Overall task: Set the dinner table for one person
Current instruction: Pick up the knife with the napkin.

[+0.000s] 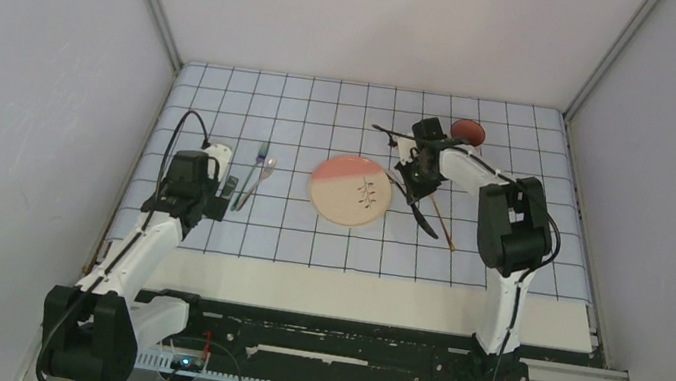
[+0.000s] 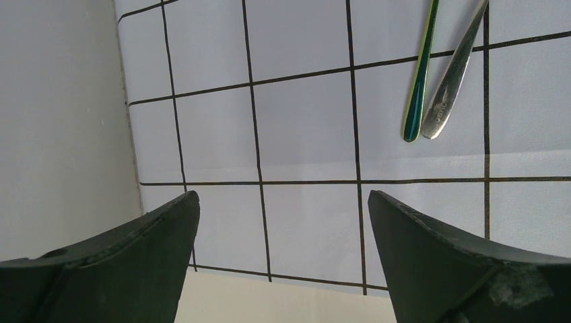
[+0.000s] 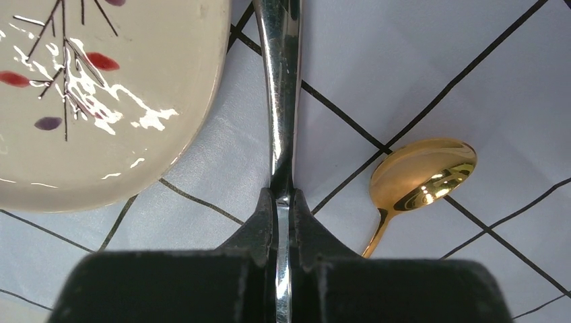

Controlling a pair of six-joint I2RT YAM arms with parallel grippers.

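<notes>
Gripping utensil, right hand over dinner table

Cloth pale blue, black-gridded; plate cream and pink, dark twig pattern; spoon gold; utensil silver; bowl reddish-brown.

The silver utensil is cut off at the right wrist picture's edge, perhaps a knife; the gold spoon hides its handle behind the right gripper.

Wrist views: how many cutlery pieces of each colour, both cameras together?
Green metal handle: 1
Silver metal handles: 2, the loose silver handle beside the green, the gripped silver handle in the right gripper
Gold metal spoon: 1
Total: 4
</notes>
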